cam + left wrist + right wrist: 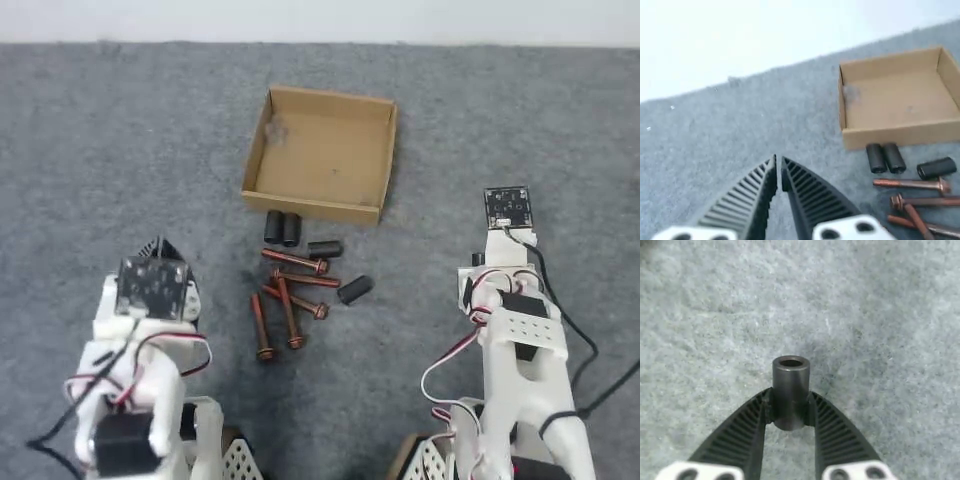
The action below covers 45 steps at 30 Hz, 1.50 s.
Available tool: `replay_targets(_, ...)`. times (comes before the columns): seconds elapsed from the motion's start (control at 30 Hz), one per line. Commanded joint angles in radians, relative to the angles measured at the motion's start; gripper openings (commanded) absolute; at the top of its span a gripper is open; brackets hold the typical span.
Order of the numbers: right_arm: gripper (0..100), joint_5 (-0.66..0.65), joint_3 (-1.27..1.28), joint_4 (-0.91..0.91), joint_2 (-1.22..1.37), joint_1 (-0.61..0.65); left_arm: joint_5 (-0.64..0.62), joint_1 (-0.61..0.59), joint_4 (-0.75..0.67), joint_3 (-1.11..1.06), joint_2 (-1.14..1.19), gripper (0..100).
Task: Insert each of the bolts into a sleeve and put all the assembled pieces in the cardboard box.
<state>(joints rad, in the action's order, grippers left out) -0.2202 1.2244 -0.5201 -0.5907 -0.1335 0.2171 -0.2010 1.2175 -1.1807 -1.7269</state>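
My right gripper [790,402] is shut on a black sleeve [790,390], held upright over bare grey carpet with its open bore facing the camera. In the high view this arm [507,300] stands right of the parts. My left gripper [778,167] is shut with nothing in it, hanging above the carpet left of the parts; its dark fingers [160,247] show from above. Several copper bolts [290,290] lie in a loose heap in front of the cardboard box [312,207]. Two sleeves [282,228] lie side by side by the box's front wall, another sleeve [324,249] and a fourth [355,289] beside the bolts.
In the left wrist view the box [900,135] sits empty at the far right, with sleeves [885,157] and bolts [912,184] below it. Grey carpet [100,150] covers the table, with a white wall along the far edge. Cables trail from both arm bases.
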Motion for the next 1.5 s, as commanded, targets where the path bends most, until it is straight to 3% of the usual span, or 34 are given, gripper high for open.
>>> replay_targets(0.0,0.6,-0.014,-0.011,0.019,-0.039,-0.012,0.011,0.005,0.003,0.191,0.267,1)
replay_targets(0.13,0.6,-0.014,-0.011,0.019,-0.039,-0.012,0.011,0.02,0.003,0.298,0.473,1)
replay_targets(0.5,0.6,-0.015,-0.011,0.019,-0.039,-0.013,0.038,0.264,0.003,0.437,1.01,1)
replay_targets(0.73,0.6,-0.061,-0.009,0.019,-0.039,-0.013,0.417,0.4,0.003,0.481,1.293,1)
replay_targets(0.87,0.6,-0.068,-0.009,0.019,-0.039,-0.013,0.672,0.41,-0.003,0.483,1.396,1)
replay_targets(0.97,0.6,-0.069,-0.009,0.019,-0.039,-0.013,0.767,0.411,-0.005,0.498,1.444,1)
replay_targets(1.27,0.6,-0.069,-0.009,0.048,-0.038,-0.015,0.787,0.514,-0.006,0.664,1.622,10)
replay_targets(1.47,0.6,-0.071,-0.011,0.053,-0.038,-0.053,0.789,0.531,-0.002,0.823,1.78,10)
